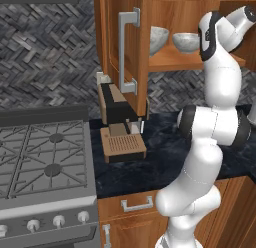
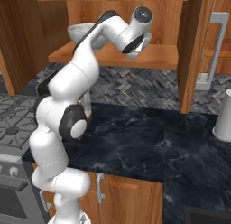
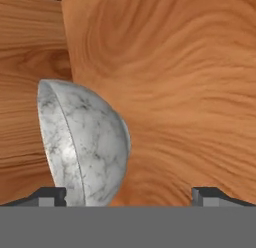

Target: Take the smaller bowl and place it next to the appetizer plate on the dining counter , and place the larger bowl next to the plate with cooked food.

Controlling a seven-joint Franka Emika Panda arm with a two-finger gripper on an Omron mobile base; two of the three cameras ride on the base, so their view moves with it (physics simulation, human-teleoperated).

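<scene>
Two grey-white stone-look bowls stand on the wooden shelf [image 1: 172, 59] of an open wall cabinet. The larger bowl [image 1: 159, 39] is on the left, partly behind the door. The smaller bowl [image 1: 186, 42] is to its right, close to my arm. In the right base view a bowl rim [image 2: 80, 31] peeks out behind my forearm. My gripper [image 2: 135, 50] is up at shelf height. In the rolled hand view my gripper [image 3: 132, 196] is open, with a marbled bowl [image 3: 85, 147] just ahead by the left fingertip [image 3: 50, 196]; I cannot tell which bowl. The plates and dining counter are out of view.
The open cabinet door [image 1: 125, 47] with a long metal handle hangs left of the shelf. Below it a coffee machine [image 1: 120, 124] sits on the black countertop [image 2: 149, 142], with a gas stove [image 1: 45, 157] at the left. A white cylinder [image 2: 223, 117] stands far right.
</scene>
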